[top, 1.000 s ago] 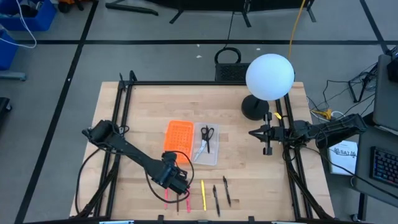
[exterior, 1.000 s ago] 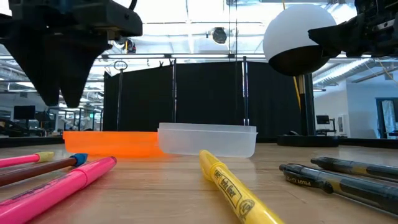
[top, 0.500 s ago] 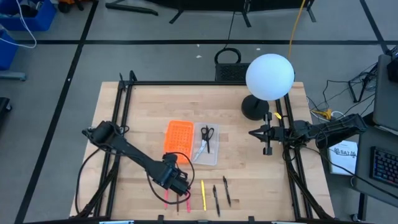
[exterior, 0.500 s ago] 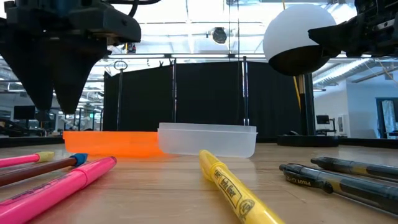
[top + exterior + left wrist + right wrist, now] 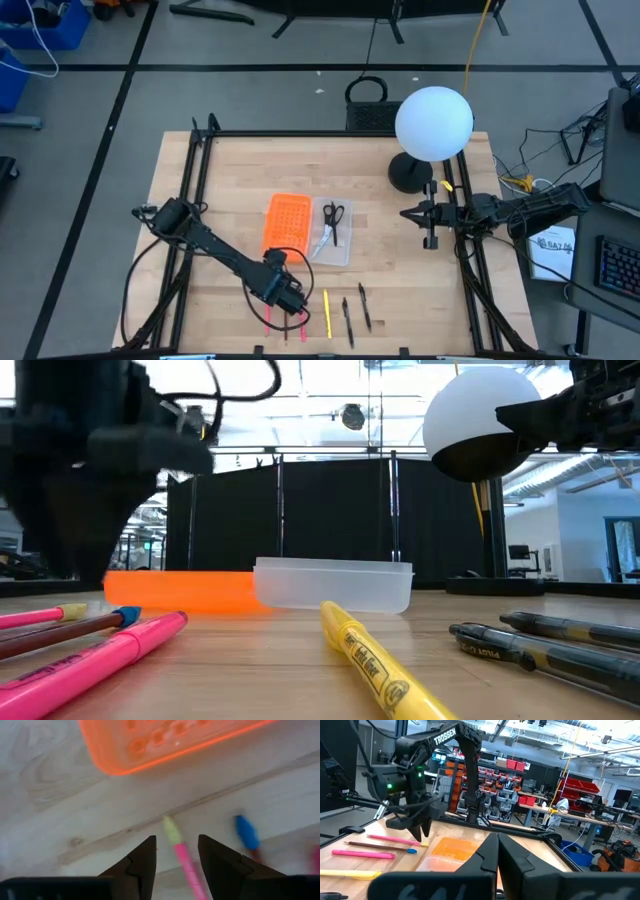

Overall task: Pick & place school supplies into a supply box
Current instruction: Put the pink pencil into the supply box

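Observation:
My left gripper (image 5: 287, 297) (image 5: 176, 839) points down, open, low over the pens near the table's front edge. Between its fingers, untouched, lies a thin pink pen (image 5: 184, 861) with a yellow-green tip. A blue-capped brown pencil (image 5: 70, 633) and a pink highlighter (image 5: 110, 655) lie beside it. To their right are a yellow highlighter (image 5: 327, 312) and two black pens (image 5: 355, 312). The clear supply box (image 5: 332, 234) holds black-handled scissors (image 5: 334, 214). My right gripper (image 5: 428, 216) waits shut at the table's right edge.
An orange perforated piece (image 5: 286, 222) lies against the supply box's left side. A white globe lamp (image 5: 433, 123) on a dark base stands at the far right. Black frame rails run along the table's left and right edges.
My left gripper has sunk toward the pink pens and stands lower over them. The pens and the box have not moved.

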`<control>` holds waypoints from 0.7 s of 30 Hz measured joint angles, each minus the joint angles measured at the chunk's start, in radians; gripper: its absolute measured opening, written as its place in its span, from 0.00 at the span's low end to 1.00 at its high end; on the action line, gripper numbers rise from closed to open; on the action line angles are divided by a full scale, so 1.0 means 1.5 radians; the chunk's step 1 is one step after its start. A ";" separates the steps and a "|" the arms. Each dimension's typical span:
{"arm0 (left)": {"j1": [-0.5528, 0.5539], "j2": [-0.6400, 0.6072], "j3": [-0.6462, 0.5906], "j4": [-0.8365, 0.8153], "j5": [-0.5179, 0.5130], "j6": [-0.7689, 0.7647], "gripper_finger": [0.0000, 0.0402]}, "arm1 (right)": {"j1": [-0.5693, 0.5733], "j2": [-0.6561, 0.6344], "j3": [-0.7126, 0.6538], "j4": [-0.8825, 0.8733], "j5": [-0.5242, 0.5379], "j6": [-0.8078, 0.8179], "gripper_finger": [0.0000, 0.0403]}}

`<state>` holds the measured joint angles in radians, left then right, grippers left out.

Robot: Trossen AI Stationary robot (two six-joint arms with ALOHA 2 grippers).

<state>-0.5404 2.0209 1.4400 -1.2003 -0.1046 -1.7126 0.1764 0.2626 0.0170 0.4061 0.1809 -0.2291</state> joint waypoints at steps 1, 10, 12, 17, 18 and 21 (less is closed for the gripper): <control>0.000 0.000 -0.012 0.013 0.005 0.000 0.38 | 0.000 0.000 0.000 -0.001 0.000 0.000 0.00; 0.002 -0.006 -0.098 0.135 0.015 0.006 0.38 | 0.000 0.000 0.000 0.000 0.000 0.000 0.00; 0.002 -0.006 -0.106 0.144 0.014 0.006 0.38 | 0.000 0.000 0.000 0.000 0.000 0.000 0.00; 0.002 -0.007 -0.116 0.148 0.002 0.020 0.38 | 0.000 0.000 0.000 0.000 0.000 0.000 0.00; 0.004 -0.007 -0.117 0.149 -0.001 0.026 0.37 | 0.000 0.000 0.000 0.000 0.000 0.002 0.00; 0.011 -0.006 -0.117 0.160 -0.001 0.039 0.30 | 0.000 0.000 0.000 0.000 0.000 0.006 0.00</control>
<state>-0.5243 2.0113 1.2640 -0.9600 -0.1064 -1.6545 0.1764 0.2626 0.0166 0.4061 0.1810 -0.2203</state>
